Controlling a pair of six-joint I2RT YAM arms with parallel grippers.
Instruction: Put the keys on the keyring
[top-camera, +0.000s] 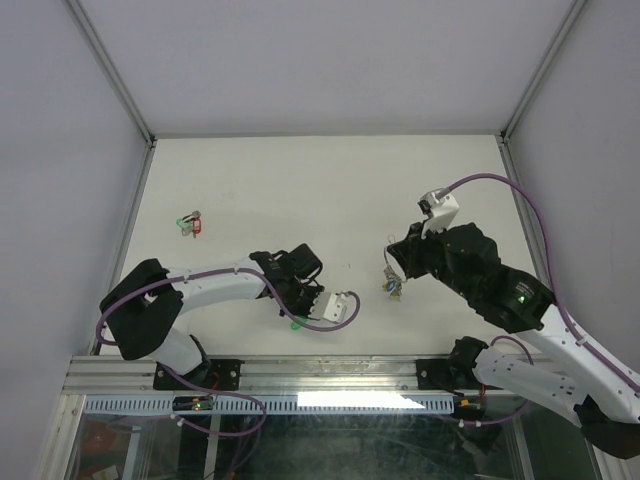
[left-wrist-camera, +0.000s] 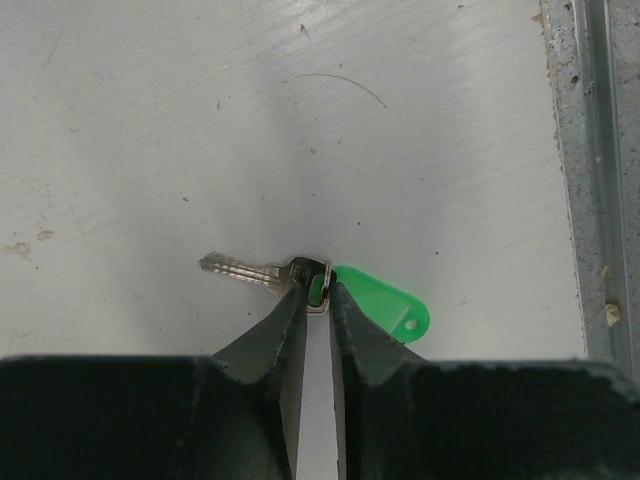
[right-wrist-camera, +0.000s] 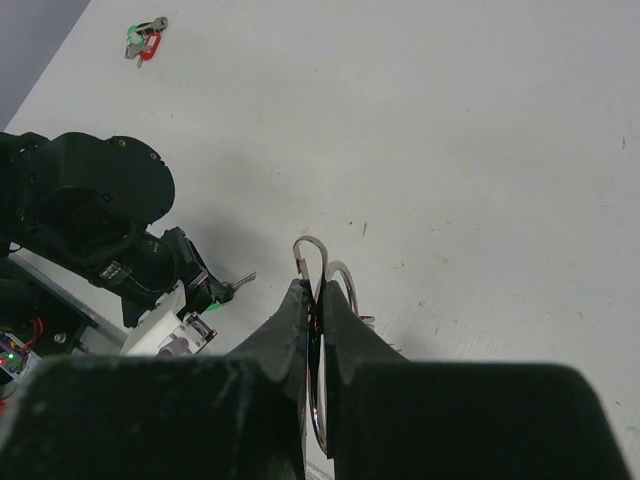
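Note:
A silver key (left-wrist-camera: 240, 269) with a green plastic tag (left-wrist-camera: 385, 303) lies flat on the white table near its front edge. My left gripper (left-wrist-camera: 320, 288) has its jaws pinched on the small ring joining key head and tag. From above, the green tag (top-camera: 297, 323) peeks out under that gripper (top-camera: 296, 314). My right gripper (top-camera: 390, 262) hovers over mid table, shut on the thin silver keyring (right-wrist-camera: 312, 248). The ring's split end pokes past the fingertips, and small keys (top-camera: 392, 288) dangle below it. From the right wrist, the left arm (right-wrist-camera: 90, 210) and key (right-wrist-camera: 240, 282) lie ahead on the left.
Another small bunch with green and red tags (top-camera: 188, 222) lies at the table's left; the right wrist view also catches that bunch (right-wrist-camera: 143, 40). A metal frame rail (top-camera: 300, 375) runs along the near edge, close beside the green tag (left-wrist-camera: 600, 150). Enclosure walls ring the table.

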